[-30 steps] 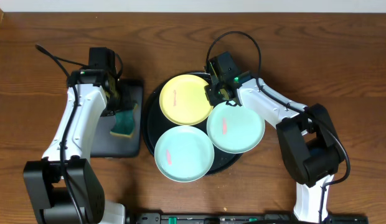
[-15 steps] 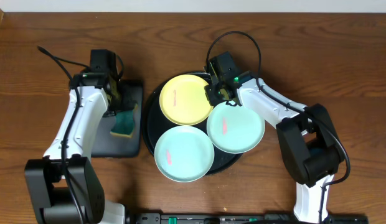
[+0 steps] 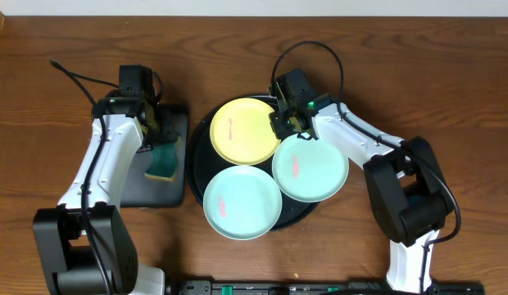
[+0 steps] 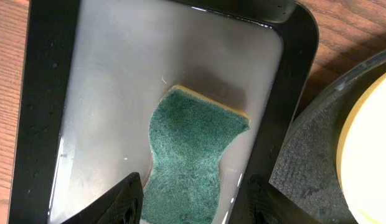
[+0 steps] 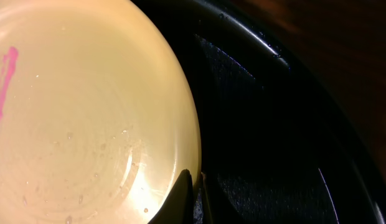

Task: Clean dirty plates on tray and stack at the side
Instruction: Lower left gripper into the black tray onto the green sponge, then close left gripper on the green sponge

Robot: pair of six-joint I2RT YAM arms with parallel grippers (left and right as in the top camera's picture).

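Three plates lie on the round black tray (image 3: 192, 168): a pale yellow plate (image 3: 242, 131) at the back and two mint plates (image 3: 311, 168) (image 3: 242, 201) in front, each with a reddish smear. My right gripper (image 3: 280, 123) is shut on the yellow plate's right rim; in the right wrist view its tips (image 5: 196, 196) pinch the yellow plate (image 5: 87, 112), which bears a pink smear (image 5: 3, 87). My left gripper (image 4: 193, 205) hangs open over a green sponge (image 4: 190, 155), one finger on each side of it.
The sponge lies in a small rectangular black tray (image 4: 118, 74) with a wet grey inside, left of the round tray (image 4: 317, 162). Brown wooden table surrounds both. The arms' bases stand at the front left and front right.
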